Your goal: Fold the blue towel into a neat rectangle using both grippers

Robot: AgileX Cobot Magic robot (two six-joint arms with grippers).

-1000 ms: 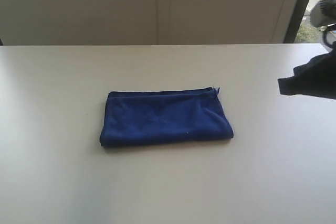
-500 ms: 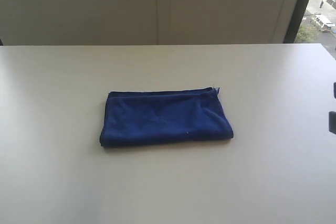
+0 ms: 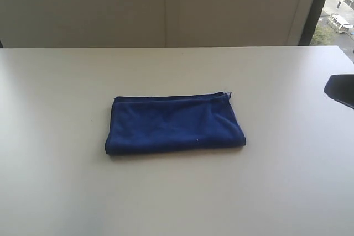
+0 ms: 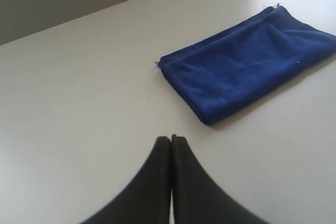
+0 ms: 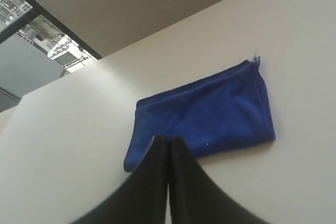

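on the pale grey table [image 3: 66,192] the plush royal-blue towel [image 3: 174,124] lies folded at its middle, long axis side to side in the exterior view, well apart from my black left gripper [image 4: 171,139] and right gripper [image 5: 168,139], both pressed together, empty.

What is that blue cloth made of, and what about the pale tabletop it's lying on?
The blue towel looks like soft plush fabric, perhaps microfibre: it is matte, with a fuzzy nap, rounded folded edges and a thin stitched hem. The table seems to be a smooth, hard surface, possibly laminate or painted board. It is off-white with a faint sheen, and its exact material is not clear from here.
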